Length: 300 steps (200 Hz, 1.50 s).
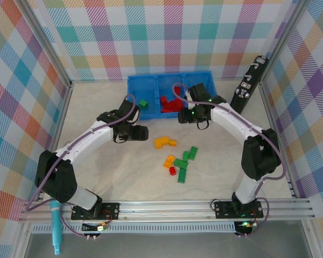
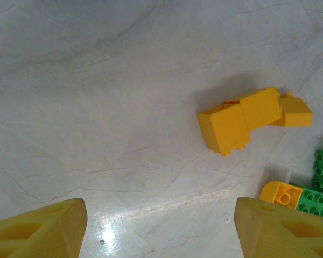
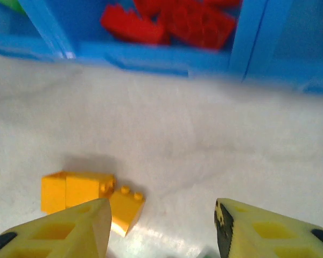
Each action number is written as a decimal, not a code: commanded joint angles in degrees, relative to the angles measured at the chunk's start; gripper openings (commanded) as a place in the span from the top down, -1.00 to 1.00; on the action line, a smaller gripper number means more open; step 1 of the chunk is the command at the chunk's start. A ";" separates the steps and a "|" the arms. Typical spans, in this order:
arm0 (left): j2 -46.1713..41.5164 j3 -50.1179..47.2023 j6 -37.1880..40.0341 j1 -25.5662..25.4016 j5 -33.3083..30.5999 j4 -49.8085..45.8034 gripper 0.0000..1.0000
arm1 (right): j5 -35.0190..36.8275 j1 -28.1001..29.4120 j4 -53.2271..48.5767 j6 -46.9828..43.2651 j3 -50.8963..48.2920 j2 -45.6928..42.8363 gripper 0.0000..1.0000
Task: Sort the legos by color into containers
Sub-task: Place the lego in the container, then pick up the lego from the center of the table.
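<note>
The blue tray (image 1: 204, 77) stands at the back, its three containers side by side. The left one holds a green lego (image 1: 143, 103) and the middle one holds red legos (image 1: 171, 105), which also appear in the right wrist view as red legos (image 3: 172, 21) behind the tray wall (image 3: 151, 54). My right gripper (image 1: 184, 116) hovers just in front of the tray, open and empty (image 3: 161, 228). My left gripper (image 1: 142, 133) is open over bare table (image 2: 161, 231), left of three yellow-orange legos (image 1: 162, 142), (image 2: 239, 121), (image 3: 75, 191).
Loose on the table middle lie green legos (image 1: 185, 161), an orange one (image 1: 169, 161) and a red one (image 1: 172, 171). A long black device (image 1: 247, 83) leans at the back right. Checked walls and metal frame posts close in the table.
</note>
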 commanded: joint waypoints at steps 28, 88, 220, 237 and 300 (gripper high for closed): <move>1.77 2.41 0.47 -0.70 2.18 2.62 -0.45 | -1.43 4.79 -1.50 8.99 -8.69 -2.15 -0.08; 6.79 2.71 -2.75 -3.82 1.96 6.72 -0.43 | -1.80 7.35 2.64 10.64 -13.62 -4.59 -0.11; 1.32 -0.03 -2.79 -4.40 -2.51 2.49 -0.44 | -3.41 8.73 12.40 -30.64 -10.28 4.68 -0.35; 0.60 -0.40 -2.89 -4.32 -2.81 2.15 -0.45 | -4.14 8.73 13.15 -32.43 -10.36 6.21 -0.33; 0.15 -0.41 -2.91 -3.79 -3.09 1.35 -0.46 | -8.30 8.79 12.84 -32.03 -8.31 11.16 -0.21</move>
